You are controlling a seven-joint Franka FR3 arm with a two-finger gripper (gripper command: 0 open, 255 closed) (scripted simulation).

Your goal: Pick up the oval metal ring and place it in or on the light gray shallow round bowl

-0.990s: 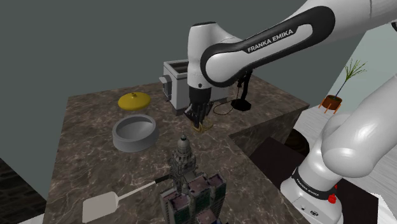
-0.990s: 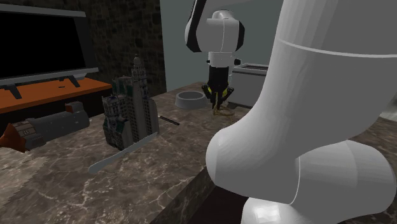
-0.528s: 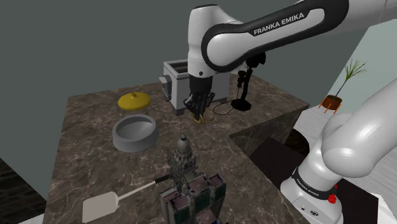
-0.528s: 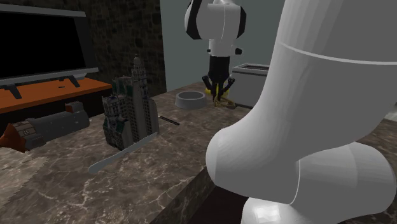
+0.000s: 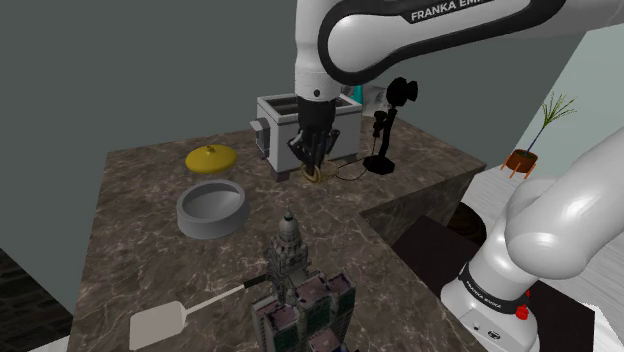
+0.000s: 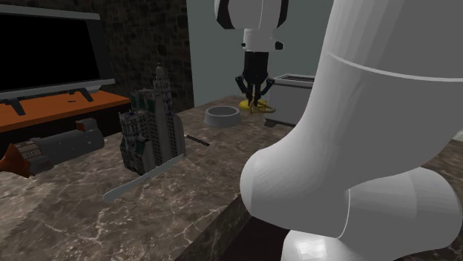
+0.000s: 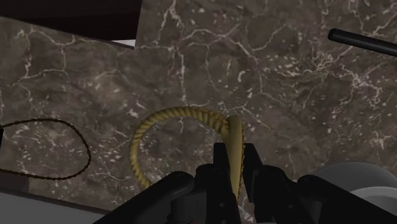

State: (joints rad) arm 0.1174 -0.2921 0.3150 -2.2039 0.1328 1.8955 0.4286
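Wrist view: twisted gold-toned oval ring (image 7: pixel 184 111) is pinched at one edge between the gripper (image 7: pixel 235 159) fingers, which are nearly closed on its thin band. The loop sticks out sideways. Ring hangs above marble counter (image 5: pixel 140 250), near toaster (image 5: pixel 280 115); grey bowl (image 5: pixel 205 228) is well apart. Risk: off-centre pinch, so ring may pivot or slip in transit, or snag the bowl wall.
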